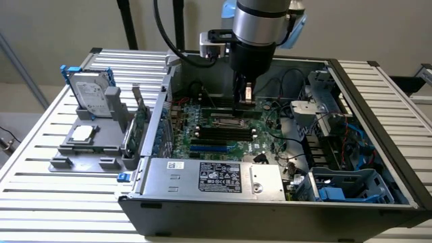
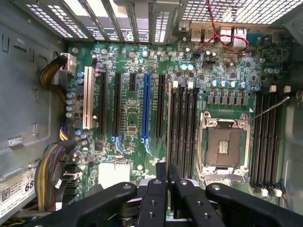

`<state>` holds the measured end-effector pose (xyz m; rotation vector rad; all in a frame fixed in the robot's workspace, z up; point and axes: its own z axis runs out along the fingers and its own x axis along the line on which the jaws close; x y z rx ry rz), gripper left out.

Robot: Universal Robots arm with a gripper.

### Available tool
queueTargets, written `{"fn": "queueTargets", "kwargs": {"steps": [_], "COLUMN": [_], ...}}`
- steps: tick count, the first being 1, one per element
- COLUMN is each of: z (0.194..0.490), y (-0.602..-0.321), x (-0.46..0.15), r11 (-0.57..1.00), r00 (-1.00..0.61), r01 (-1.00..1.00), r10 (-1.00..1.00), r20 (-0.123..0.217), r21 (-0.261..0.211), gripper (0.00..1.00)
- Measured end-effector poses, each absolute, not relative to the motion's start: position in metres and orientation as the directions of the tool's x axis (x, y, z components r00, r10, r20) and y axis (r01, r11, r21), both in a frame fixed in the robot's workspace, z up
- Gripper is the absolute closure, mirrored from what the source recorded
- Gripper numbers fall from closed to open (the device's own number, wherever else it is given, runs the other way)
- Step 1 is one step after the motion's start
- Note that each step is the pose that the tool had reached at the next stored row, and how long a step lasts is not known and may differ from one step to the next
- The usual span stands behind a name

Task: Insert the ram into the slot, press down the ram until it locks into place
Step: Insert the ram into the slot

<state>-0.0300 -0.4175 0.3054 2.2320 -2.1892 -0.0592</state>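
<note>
My gripper [image 1: 244, 101] hangs inside the open computer case, shut on the ram [image 1: 226, 112], a thin green stick held level above the motherboard [image 1: 270, 139]. In the wrist view the black fingers [image 2: 156, 189] stand close together and the ram [image 2: 169, 123] appears edge-on as a pale thin line. It runs parallel to a group of black slots [image 2: 183, 132] and lines up along that group's edge on the blue slot's side. These slots [image 1: 226, 132] look empty, and the ram is still above them, not seated.
The silver CPU socket [image 2: 225, 142] lies beside the slots, with another group of black slots [image 2: 267, 137] beyond it. A blue slot [image 2: 147, 106] and cable bundles [image 2: 49, 175] are nearby. Outside the case a hard drive [image 1: 91, 96] stands on a grey holder [image 1: 88, 142].
</note>
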Motion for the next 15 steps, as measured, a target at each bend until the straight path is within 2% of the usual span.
{"fn": "queueTargets", "kwargs": {"steps": [15], "z": [0.278], "y": [-0.414], "x": [-0.031], "r11": [0.017], "r00": [-0.018], "r01": [-0.999], "r10": [-1.0], "r20": [-0.017], "r21": [0.037], "gripper": [0.87]}}
